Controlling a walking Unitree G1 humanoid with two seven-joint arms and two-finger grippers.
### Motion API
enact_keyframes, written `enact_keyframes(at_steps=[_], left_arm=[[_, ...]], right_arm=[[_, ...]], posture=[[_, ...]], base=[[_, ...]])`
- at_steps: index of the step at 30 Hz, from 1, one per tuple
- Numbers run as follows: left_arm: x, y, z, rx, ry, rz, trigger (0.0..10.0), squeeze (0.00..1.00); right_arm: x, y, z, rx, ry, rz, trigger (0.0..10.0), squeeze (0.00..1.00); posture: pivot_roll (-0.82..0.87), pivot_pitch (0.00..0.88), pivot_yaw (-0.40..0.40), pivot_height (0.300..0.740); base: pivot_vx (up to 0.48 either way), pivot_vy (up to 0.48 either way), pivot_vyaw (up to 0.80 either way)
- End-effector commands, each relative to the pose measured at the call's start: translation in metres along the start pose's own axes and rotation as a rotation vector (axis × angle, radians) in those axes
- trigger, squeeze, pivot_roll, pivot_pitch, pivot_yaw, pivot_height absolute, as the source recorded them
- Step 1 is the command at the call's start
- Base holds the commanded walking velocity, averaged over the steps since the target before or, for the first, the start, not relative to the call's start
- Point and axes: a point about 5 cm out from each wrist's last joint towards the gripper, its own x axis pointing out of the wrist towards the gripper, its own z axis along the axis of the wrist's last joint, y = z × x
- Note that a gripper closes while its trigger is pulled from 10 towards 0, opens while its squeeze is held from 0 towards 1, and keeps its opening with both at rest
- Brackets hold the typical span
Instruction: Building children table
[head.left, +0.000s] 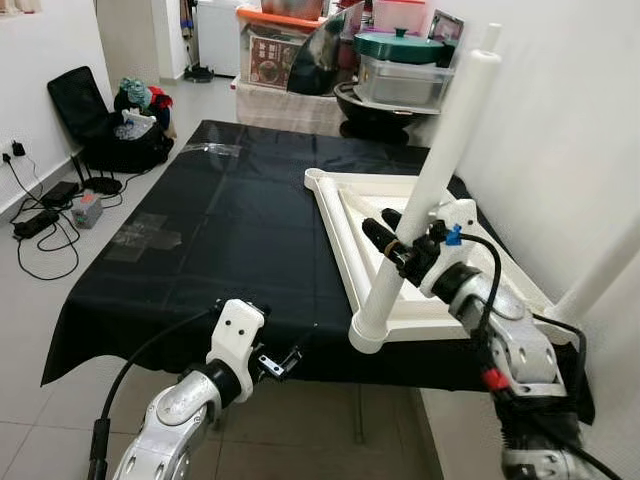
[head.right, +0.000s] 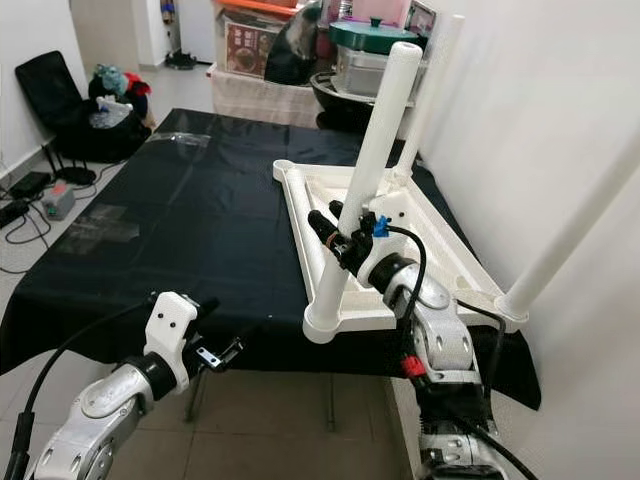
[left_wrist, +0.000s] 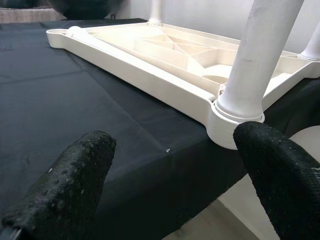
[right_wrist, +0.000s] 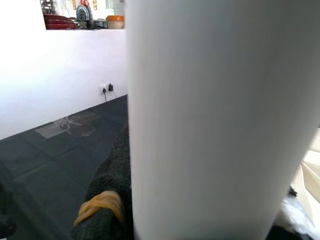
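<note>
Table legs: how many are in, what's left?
Tabletop lies upside down on the black cloth. Three legs stand in corner sockets. Right gripper grips the near leg in its socket; left gripper hovers open, off the table. Far-left socket looks unfilled.

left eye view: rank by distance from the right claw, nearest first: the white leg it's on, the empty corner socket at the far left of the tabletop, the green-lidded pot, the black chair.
1. White leg, gripped by the right claw.
2. Empty corner socket, far-left corner of the upturned tabletop.
3. Green-lidded pot, on the clutter beyond the table's far end.
4. Black chair, far left by the wall.
</note>
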Motion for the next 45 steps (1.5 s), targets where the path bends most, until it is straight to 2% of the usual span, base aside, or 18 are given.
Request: enact_keyframes(at_steps=[1,3,4,8,9,11,12,13,14,19,30,31,36,37,42,43,45], left_arm=[[0.0,-0.001,-0.004,-0.007,0.012,-0.004,10.0,0.0],[0.0,-0.001,-0.004,-0.007,0.012,-0.004,10.0,0.0],[0.0,0.0,-0.003,-0.005,0.012,-0.001,10.0,0.0],[0.0,0.0,-0.003,-0.005,0.012,-0.001,10.0,0.0],[0.001,0.0,-0.004,-0.005,0.011,0.002,10.0,0.0],[0.001,0.0,-0.004,-0.005,0.011,0.002,10.0,0.0],[0.001,0.0,-0.003,-0.003,0.01,0.008,10.0,0.0],[0.001,0.0,-0.003,-0.003,0.01,0.008,10.0,0.0],[0.001,0.001,-0.003,-0.003,0.009,0.013,10.0,0.0],[0.0,0.001,-0.004,-0.002,0.008,0.018,10.0,0.0],[0.0,0.001,-0.005,0.0,0.01,0.02,10.0,0.0],[0.001,0.001,-0.005,0.0,0.011,0.019,10.0,0.0],[0.001,0.001,-0.005,0.0,0.011,0.019,10.0,0.0],[0.001,0.001,-0.005,0.001,0.012,0.019,10.0,0.0],[0.001,0.001,-0.005,0.001,0.012,0.019,10.0,0.0],[0.001,0.001,-0.005,0.001,0.013,0.016,10.0,0.0],[0.001,0.001,-0.005,0.001,0.013,0.016,10.0,0.0]], right_arm=[[-0.007,-0.011,-0.011,-0.02,0.066,-0.102,0.0,0.0],[-0.007,-0.011,-0.011,-0.02,0.066,-0.102,0.0,0.0],[-0.017,-0.027,-0.023,0.028,0.125,-0.446,0.0,0.0],[-0.017,-0.027,-0.023,0.028,0.125,-0.446,0.0,0.0],[-0.03,-0.034,-0.034,0.063,0.169,-0.76,0.0,0.0],[-0.03,-0.034,-0.034,0.063,0.169,-0.76,0.0,0.0],[-0.038,-0.034,-0.039,0.081,0.205,-0.975,0.0,0.0],[-0.038,-0.034,-0.039,0.081,0.205,-0.975,0.0,0.0],[-0.039,-0.03,-0.042,0.09,0.217,-1.065,0.0,0.0],[-0.038,-0.024,-0.042,0.087,0.224,-1.076,0.0,0.0],[-0.041,-0.022,-0.041,0.08,0.227,-1.079,0.0,0.0],[-0.039,-0.021,-0.043,0.077,0.239,-1.049,10.0,0.0],[-0.039,-0.021,-0.043,0.077,0.239,-1.049,10.0,0.0],[-0.038,-0.019,-0.04,0.081,0.23,-1.035,10.0,1.0],[-0.038,-0.019,-0.04,0.081,0.23,-1.035,10.0,1.0],[-0.031,-0.017,-0.032,0.109,0.17,-0.946,10.0,0.0],[-0.031,-0.017,-0.032,0.109,0.17,-0.946,10.0,0.0]], posture=[[0.08,0.0,-0.115,0.74],[0.08,0.0,-0.115,0.74],[0.08,0.0,-0.116,0.74],[0.08,0.0,-0.116,0.74],[0.08,0.0,-0.119,0.74],[0.08,0.0,-0.119,0.74],[0.1,0.0,-0.131,0.74],[0.1,0.0,-0.131,0.74],[0.1,0.0,-0.133,0.74],[0.1,0.0,-0.134,0.74],[0.09,0.0,-0.128,0.74],[0.09,0.0,-0.125,0.74],[0.09,0.0,-0.125,0.74],[0.09,0.0,-0.122,0.74],[0.09,0.0,-0.122,0.74],[0.08,0.0,-0.114,0.74],[0.08,0.0,-0.114,0.74]], base=[[0.0,0.0,0.0],[0.0,0.0,0.0],[0.0,0.0,0.0],[0.0,0.0,0.0],[0.0,0.0,0.0],[0.0,0.0,0.0],[0.0,0.0,0.0],[0.0,0.0,0.0],[0.0,0.0,0.0],[0.0,0.0,0.0],[0.0,0.0,0.0],[0.0,0.0,0.0],[0.0,0.0,0.0],[0.0,0.0,0.0],[0.0,0.0,0.0],[0.0,0.0,0.0],[0.0,0.0,0.0]])
